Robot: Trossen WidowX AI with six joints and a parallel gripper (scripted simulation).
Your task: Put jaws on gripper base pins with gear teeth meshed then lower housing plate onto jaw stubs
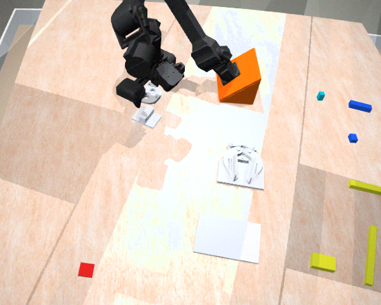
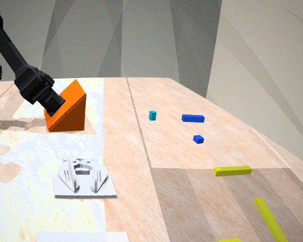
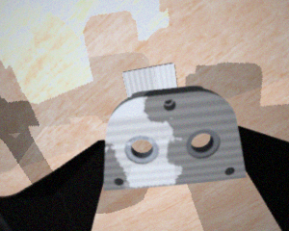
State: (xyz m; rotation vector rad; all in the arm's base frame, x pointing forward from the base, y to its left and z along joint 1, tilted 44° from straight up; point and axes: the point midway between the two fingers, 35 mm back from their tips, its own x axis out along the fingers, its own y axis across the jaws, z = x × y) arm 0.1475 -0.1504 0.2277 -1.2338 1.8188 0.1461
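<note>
My gripper (image 1: 152, 95) (image 3: 168, 140) is shut on the housing plate (image 1: 155, 96) (image 3: 149, 169), a rounded plate with two large holes. It holds the plate just above and behind a small white stand (image 1: 153, 120) (image 3: 150, 81); table shows through both holes. In the exterior view the plate is out of view. The gripper base (image 1: 240, 184) (image 2: 85, 193) lies on the table with the left jaw (image 1: 230, 164) (image 2: 65, 173) and right jaw (image 1: 254, 165) (image 2: 101, 175) side by side on it. Their gear teeth at the back are too small to judge.
An orange wedge (image 1: 246, 70) (image 2: 72, 96) stands behind the base, with another black arm's end (image 1: 228, 74) (image 2: 52, 103) at its slope. A flat white panel (image 1: 223, 237) lies in front. A red square (image 1: 86, 269) lies front left; blue, teal and yellow blocks lie at the right.
</note>
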